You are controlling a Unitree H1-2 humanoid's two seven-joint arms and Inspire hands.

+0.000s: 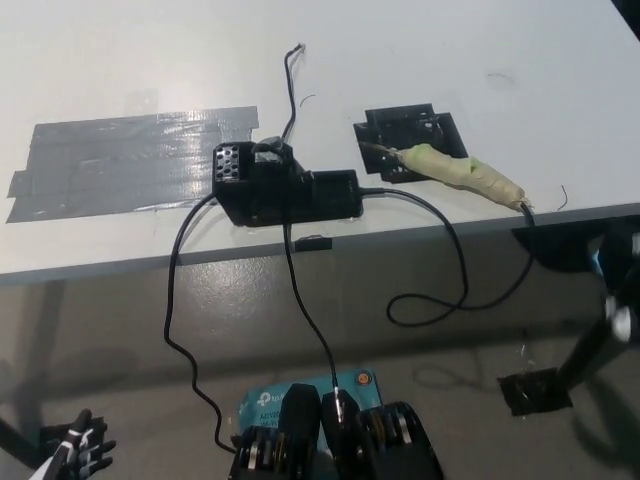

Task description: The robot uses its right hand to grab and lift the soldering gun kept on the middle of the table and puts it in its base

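A yellow-green taped soldering gun [462, 172] lies near the white table's [120, 60] front edge, its tip resting on a black square base plate [410, 135]. Just left of it sits a black control box [285, 190], cables trailing over the edge. A grey tape patch [130, 160] covers the table's left side. The white left hand [78, 448] rests low, fingers spread, holding nothing. The right hand is partly in frame at the far right edge.

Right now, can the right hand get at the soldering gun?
Probably yes: the soldering gun lies uncovered near the front right edge of the table. The right hand itself isn't clearly in view; the left hand rests at lower left.
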